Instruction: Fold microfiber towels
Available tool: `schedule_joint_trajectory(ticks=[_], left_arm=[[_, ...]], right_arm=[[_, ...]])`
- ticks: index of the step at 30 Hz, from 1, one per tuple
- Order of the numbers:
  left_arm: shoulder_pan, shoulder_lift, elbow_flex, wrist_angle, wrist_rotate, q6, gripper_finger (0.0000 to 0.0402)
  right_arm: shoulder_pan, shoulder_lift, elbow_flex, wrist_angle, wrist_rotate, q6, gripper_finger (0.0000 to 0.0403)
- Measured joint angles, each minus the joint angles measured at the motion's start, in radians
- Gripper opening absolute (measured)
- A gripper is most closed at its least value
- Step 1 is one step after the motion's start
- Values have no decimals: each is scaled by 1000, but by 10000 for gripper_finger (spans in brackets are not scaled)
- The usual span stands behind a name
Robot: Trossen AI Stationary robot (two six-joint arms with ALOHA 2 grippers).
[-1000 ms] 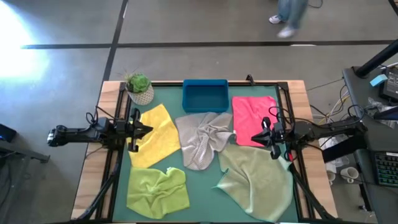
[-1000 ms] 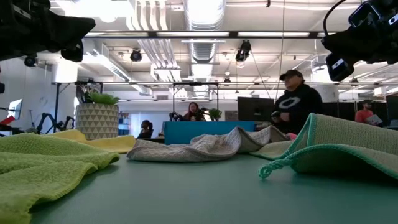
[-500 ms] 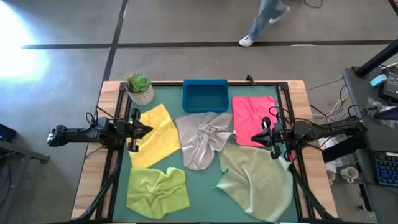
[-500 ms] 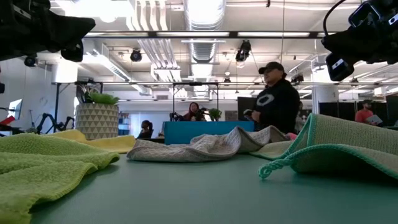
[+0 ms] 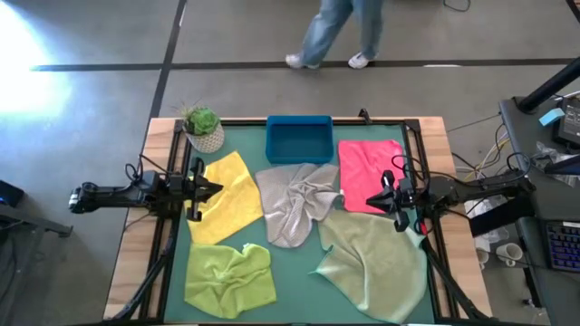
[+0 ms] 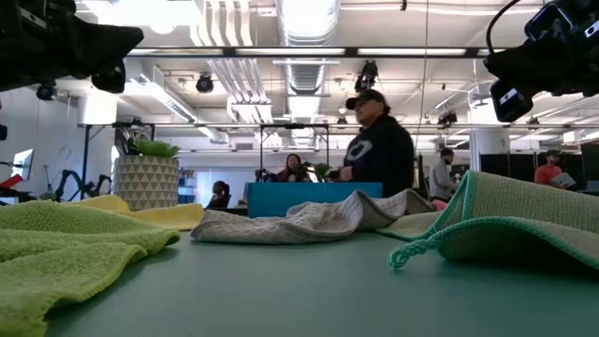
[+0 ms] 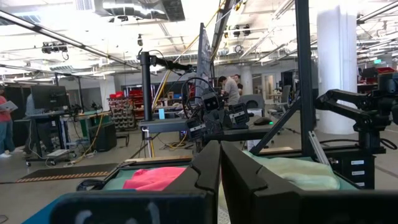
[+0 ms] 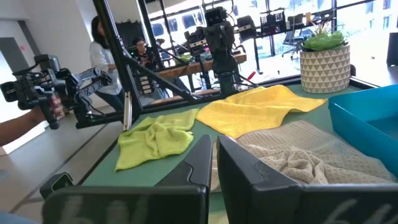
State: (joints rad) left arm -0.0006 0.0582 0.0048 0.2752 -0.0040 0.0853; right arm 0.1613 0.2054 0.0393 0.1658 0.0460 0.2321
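Five towels lie on the green table: a yellow towel [image 5: 227,195] at the left, a crumpled light grey towel [image 5: 294,204] in the middle, a hot pink towel [image 5: 369,172] at the far right, a crumpled lime green towel [image 5: 231,276] at the near left, and a larger pale sage towel [image 5: 376,263] at the near right. My left gripper [image 5: 217,189] hovers shut over the yellow towel's left edge. My right gripper [image 5: 373,196] hovers shut above the pink towel's near edge. Both hold nothing.
A blue tray [image 5: 299,139] stands at the table's far middle and a potted plant [image 5: 203,127] at the far left corner. A person [image 5: 340,32] walks on the floor beyond the far edge. Bare green mat shows between the towels near the front middle [image 5: 294,281].
Both arms have kept still and the towels have not moved. The person beyond the far edge has walked toward the left.
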Motion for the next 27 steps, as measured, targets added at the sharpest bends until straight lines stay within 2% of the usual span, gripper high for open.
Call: schedule_joint_trajectory(ticks=[22, 27], left_arm=[[0, -2, 0, 13, 0, 0, 0], [0, -2, 0, 83, -4, -58, 0]], right_arm=[[0, 0, 0, 0, 0, 0, 18], [0, 0, 0, 0, 0, 0, 18]])
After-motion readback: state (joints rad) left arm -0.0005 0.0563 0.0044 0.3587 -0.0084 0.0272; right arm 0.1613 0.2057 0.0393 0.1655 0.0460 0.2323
